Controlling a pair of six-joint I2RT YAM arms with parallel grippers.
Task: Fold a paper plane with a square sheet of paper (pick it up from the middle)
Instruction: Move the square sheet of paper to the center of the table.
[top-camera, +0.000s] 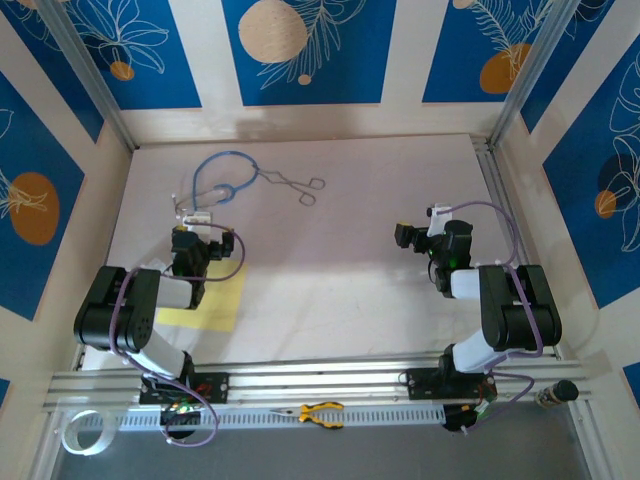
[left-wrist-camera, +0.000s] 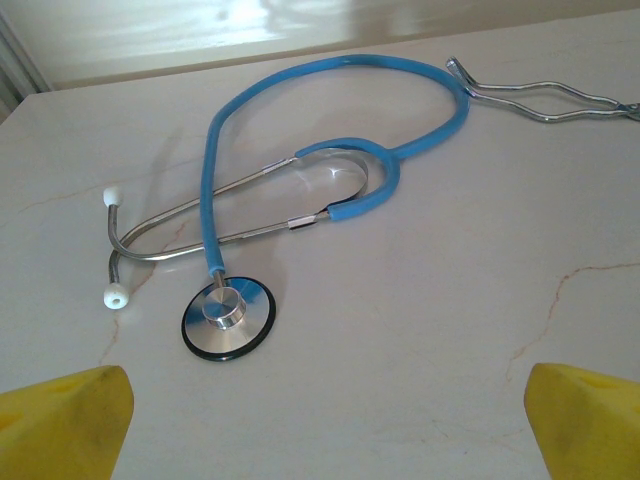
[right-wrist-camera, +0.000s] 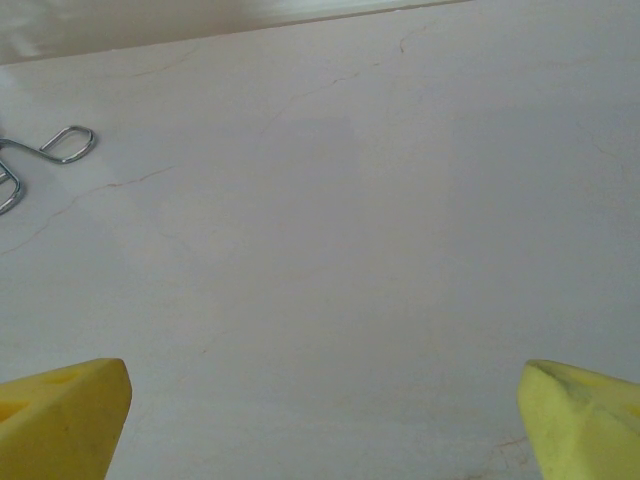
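Note:
The square sheet of paper (top-camera: 212, 303) lies flat and pale yellow at the near left of the table, partly covered by the left arm. My left gripper (top-camera: 195, 217) hovers just past the sheet's far edge. Its yellow fingertips (left-wrist-camera: 65, 420) stand wide apart, so the gripper (left-wrist-camera: 325, 430) is open over bare table. My right gripper (top-camera: 435, 215) is at the right side of the table, far from the sheet. It is also open (right-wrist-camera: 325, 425), with bare table between its fingertips (right-wrist-camera: 60, 415). The paper plane is out of view.
A blue stethoscope (top-camera: 225, 185) (left-wrist-camera: 330, 170) lies just beyond the left gripper, its chest piece (left-wrist-camera: 227, 318) nearest. Steel forceps (top-camera: 297, 185) (right-wrist-camera: 40, 155) lie to its right. Yellow-handled pliers (top-camera: 320, 412) rest on the front rail. Patterned walls close in the table (top-camera: 350, 280).

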